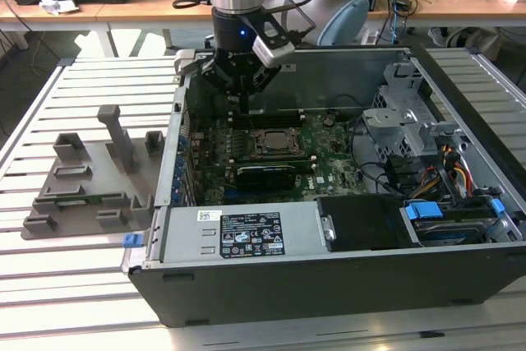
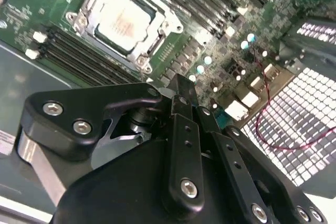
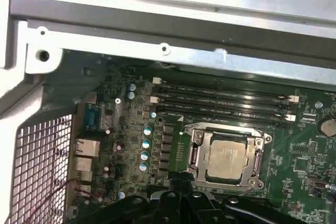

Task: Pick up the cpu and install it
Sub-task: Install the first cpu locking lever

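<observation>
cpu (image 3: 227, 157) sits flat in its socket frame (image 3: 196, 150) on the motherboard (image 3: 299, 163) inside the open computer case (image 1: 246, 293): silvery-grey square top plate, thin dark green rim, faint print on the plate too blurred to read. Gripper (image 2: 181, 95) hangs above the board near the case's rear wall, fingers (image 2: 182, 145) pressed together with nothing between them. White label (image 1: 246, 233) on the power supply near the case's front edge has print, unreadable.

A slatted metal tabletop (image 1: 90, 96) carries an open computer case (image 1: 329, 285) and, toward the exterior view's left, a grey moulded parts holder (image 1: 90, 191) just beside it.
</observation>
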Controlling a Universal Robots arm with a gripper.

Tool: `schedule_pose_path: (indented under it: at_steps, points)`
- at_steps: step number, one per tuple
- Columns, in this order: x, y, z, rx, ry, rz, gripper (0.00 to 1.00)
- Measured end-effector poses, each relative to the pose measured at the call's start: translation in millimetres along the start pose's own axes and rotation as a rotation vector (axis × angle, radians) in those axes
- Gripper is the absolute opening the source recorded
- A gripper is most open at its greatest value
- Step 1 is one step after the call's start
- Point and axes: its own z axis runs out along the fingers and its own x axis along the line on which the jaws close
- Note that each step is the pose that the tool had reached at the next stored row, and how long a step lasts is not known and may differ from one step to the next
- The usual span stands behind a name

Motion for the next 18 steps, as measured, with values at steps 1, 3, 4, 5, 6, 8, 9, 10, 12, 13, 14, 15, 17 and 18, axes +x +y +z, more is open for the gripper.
schedule_pose_path:
  at_steps: [1, 3, 4, 5, 6, 8, 9, 10, 12, 13, 14, 15, 17, 18]
  points:
    - [1.2, 3.0, 0.2, 0.0001, 0.0, 0.0, 0.11]
    - [2.9, 10.2, 0.7, 0.0, -0.0001, 0.0, 0.11]
    - [3.6, 12.8, 0.8, 0.0001, 0.0, 0.0, 0.11]
    - [4.6, 15.8, 1.0, 0.0, 0.0, 0.0, 0.11]
    - [5.2, 18.1, 1.2, 0.0001, 0.0001, 0.0, 0.11]
    - [5.3, 26.1, 4.3, 0.0, 0.0, 0.0, 0.11]
    - [5.2, 27.8, 5.7, -0.0001, 0.0, 0.0, 0.11]
    - [5.2, 28.5, 6.8, 0.0, 0.0, 0.0, 0.11]
    - [5.1, 29.5, 8.6, 0.0, -0.0001, 0.0, 0.11]
    - [5.0, 29.7, 9.8, 0.0, -0.0001, 0.0, 0.11]
    - [4.5, 29.8, 10.6, 0.0001, 0.0001, 0.0, 0.11]
    - [3.4, 29.8, 10.9, 0.0001, 0.0, 0.0, 0.11]
    - [0.6, 29.7, 11.2, 0.0001, 0.0001, 0.0, 0.11]
    - [-1.0, 29.6, 11.3, 0.0, 0.0003, 0.0, 0.11]
